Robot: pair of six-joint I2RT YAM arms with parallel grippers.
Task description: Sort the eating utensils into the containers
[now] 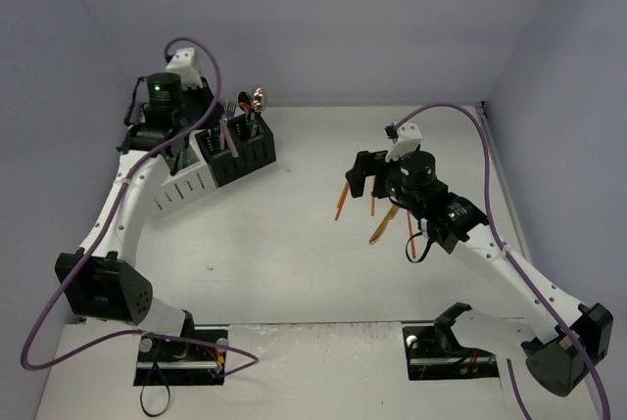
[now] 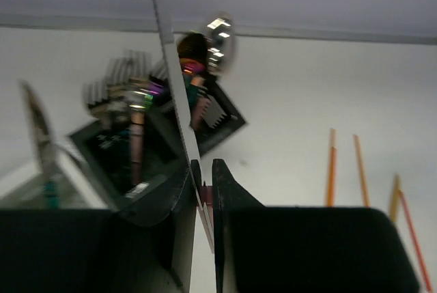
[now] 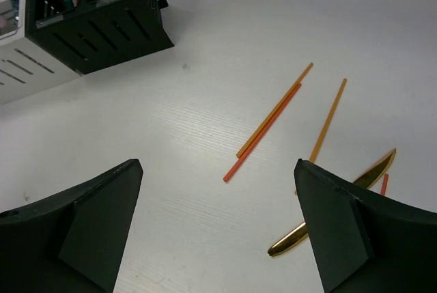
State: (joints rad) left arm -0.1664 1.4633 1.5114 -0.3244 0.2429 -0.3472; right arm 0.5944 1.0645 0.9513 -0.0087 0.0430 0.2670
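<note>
My left gripper (image 2: pixel 203 166) is shut on a knife with a silver blade (image 2: pixel 171 67) and a pink handle, held upright beside the black caddy (image 2: pixel 222 119). In the top view the left gripper (image 1: pixel 183 146) is over the white caddy (image 1: pixel 186 188) next to the black caddy (image 1: pixel 243 154), which holds several utensils. My right gripper (image 3: pixel 217 170) is open and empty above the table. Two orange sticks (image 3: pixel 270 119) lie together just ahead of it, with a third stick (image 3: pixel 329 119) and a gold knife (image 3: pixel 331 210) to its right. The right gripper (image 1: pixel 367 175) shows in the top view near the sticks (image 1: pixel 340 201).
A silver spoon head (image 2: pixel 220 40) and fork tines (image 2: pixel 119 78) stick up from the black caddy. Both caddies (image 3: pixel 95 20) lie far left of the right gripper. Walls close the table at the back and both sides. A further orange stick (image 1: pixel 411 244) lies under the right arm.
</note>
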